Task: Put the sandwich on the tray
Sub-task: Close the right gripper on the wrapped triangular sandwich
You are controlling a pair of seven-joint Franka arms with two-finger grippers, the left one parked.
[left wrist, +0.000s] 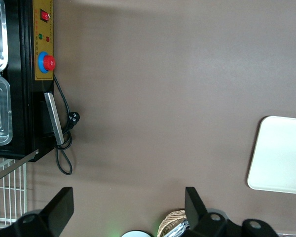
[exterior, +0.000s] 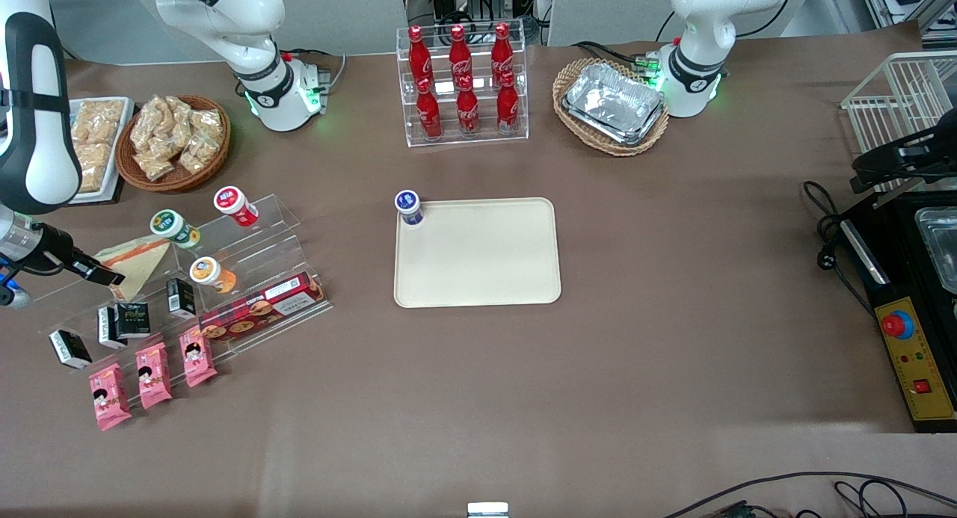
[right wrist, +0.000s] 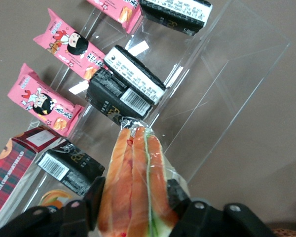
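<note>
The right arm's black two-finger gripper (right wrist: 134,202) is closing on the triangular wedge sandwich in clear wrap (right wrist: 135,190), one finger beside each flat bread face, so the tan bread and the orange and green filling layers stand edge-on between the fingers (right wrist: 176,197). In the front view the gripper (exterior: 105,275) sits at the working arm's end of the table with the sandwich (exterior: 138,262) at the fingertips, over the clear acrylic stepped display stand (exterior: 247,279); whether the sandwich rests on a step or is lifted off it cannot be told. Past the sandwich's tip lie small black boxes with white labels (right wrist: 133,81) and pink snack packets printed with a cartoon girl (right wrist: 71,44) on the lower steps. The large cream-beige rectangular plastic tray (exterior: 486,260) lies well apart from the fingers at mid-table, with a blue-lidded white cup (exterior: 408,206) at one corner.
</note>
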